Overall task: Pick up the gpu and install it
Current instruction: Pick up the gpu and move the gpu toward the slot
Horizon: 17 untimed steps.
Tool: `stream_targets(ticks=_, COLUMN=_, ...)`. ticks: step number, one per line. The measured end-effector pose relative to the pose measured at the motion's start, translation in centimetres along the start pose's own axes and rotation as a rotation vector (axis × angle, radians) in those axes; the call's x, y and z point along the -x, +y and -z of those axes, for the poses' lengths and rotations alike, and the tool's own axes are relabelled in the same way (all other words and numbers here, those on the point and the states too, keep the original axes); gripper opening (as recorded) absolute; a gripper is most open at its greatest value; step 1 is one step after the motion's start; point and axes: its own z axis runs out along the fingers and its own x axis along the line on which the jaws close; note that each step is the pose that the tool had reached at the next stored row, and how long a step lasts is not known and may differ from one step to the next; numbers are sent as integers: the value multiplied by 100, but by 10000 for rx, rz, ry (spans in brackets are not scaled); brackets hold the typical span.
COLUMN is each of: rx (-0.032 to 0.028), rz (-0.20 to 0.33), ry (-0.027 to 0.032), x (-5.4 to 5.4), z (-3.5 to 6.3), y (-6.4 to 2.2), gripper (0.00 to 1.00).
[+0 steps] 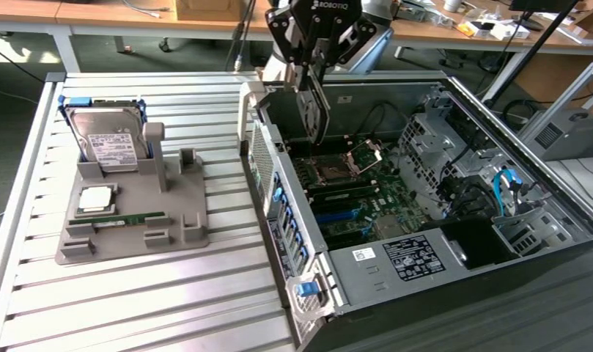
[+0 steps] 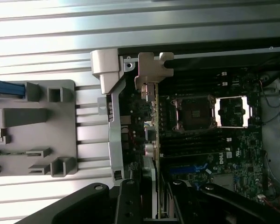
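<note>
End effector: black metal fingers clamped on the gpu's flat faces.
Gpu: thin dark card, long axis roughly level, silver bracket farthest from fingers, above open case.
Case: grey sheet metal, green motherboard inside.

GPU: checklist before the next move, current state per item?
1. Grip: gpu clamped in gripper: ok.
2. Position: gpu hangs over the open case, above the motherboard: ok.
3. Bracket clear of the case rim: cannot tell.
4. Card edge lined up with a slot: cannot tell.
5. Blue cable lies well away from the gpu: ok.
</note>
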Motion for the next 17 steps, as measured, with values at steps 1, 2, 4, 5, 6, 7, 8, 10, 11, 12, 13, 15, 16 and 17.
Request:
stream_targets(ticks=1, rx=-1, rz=0, ry=0, x=21, z=-2, y=-2, gripper=27)
stream_targets(ticks=2, rx=0, rz=0, ry=0, x=33, z=-3, y=-3, gripper=27)
stream_targets(ticks=4, rx=-1, rz=0, ry=0, x=54, z=-5, y=-4, gripper=27)
stream_targets(ticks=5, rx=-1, rz=0, ry=0, x=64, z=-6, y=-5, gripper=27)
stream_targets(ticks=6, rx=-1, rz=0, ry=0, x=72, z=-6, y=-6, gripper=27)
stream_targets(ticks=7, rx=-1, rz=0, ry=1, x=80, z=-7, y=-7, gripper=27)
stream_targets(ticks=8, rx=-1, rz=1, ry=1, x=88, z=-8, y=-8, gripper=27)
stream_targets(ticks=10, rx=0, rz=0, ry=0, x=105, z=-11, y=-11, gripper=27)
stream_targets(ticks=11, rx=-1, rz=0, ry=0, x=113, z=-11, y=-12, gripper=27)
stream_targets(ticks=12, rx=-3, rz=0, ry=2, x=121, z=-12, y=-15, gripper=27)
stream_targets(ticks=13, rx=-3, rz=0, ry=2, x=130, z=-13, y=-19, gripper=27)
stream_targets(ticks=15, rx=-1, rz=0, ry=1, x=149, z=-19, y=-38, gripper=27)
stream_targets(ticks=16, rx=-2, rz=0, ry=1, x=155, z=-21, y=-50, gripper=27)
stream_targets(ticks=17, rx=-1, rz=0, ry=1, x=160, z=-22, y=-59, gripper=27)
